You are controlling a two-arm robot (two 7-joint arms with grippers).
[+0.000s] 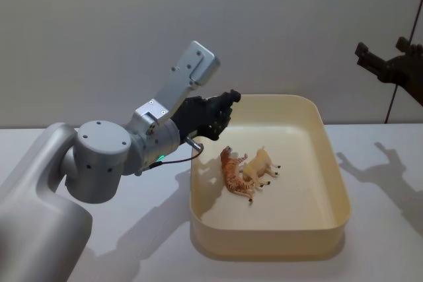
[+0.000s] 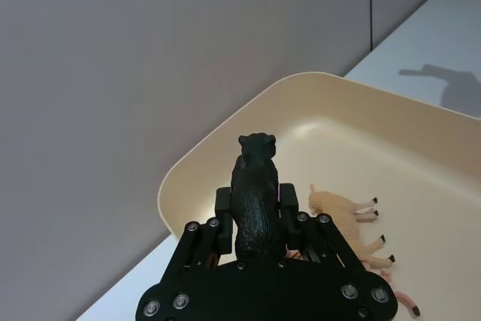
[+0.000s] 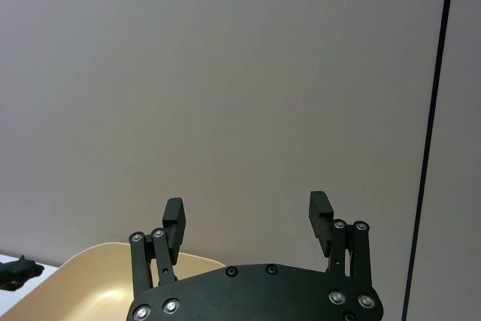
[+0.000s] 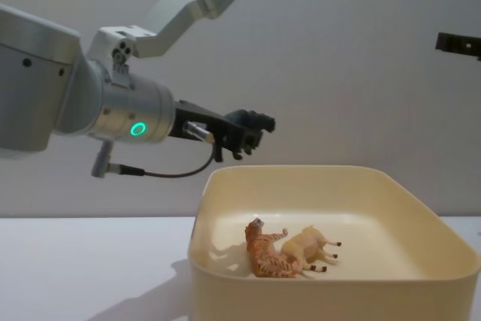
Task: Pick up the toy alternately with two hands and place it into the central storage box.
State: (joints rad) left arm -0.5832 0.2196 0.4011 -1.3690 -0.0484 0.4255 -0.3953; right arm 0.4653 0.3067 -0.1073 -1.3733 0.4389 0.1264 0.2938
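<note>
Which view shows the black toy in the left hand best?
The left wrist view: the black toy sits full-length between the left hand's fingers, above the box. Head and chest views show it dark against the dark hand; the right wrist view catches it tiny at the edge.

The left end effector (image 4: 239,137) holds a black toy (image 4: 252,121) above the storage box (image 4: 331,287).

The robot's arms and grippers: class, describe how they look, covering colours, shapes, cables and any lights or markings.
The left arm is silver-grey with rounded cylindrical joints, a glowing green ring light and a thin black cable looping beneath. The left gripper and right gripper are matte black, built from slim linked bars dotted with silver screws, ending in blocky pads.
</note>
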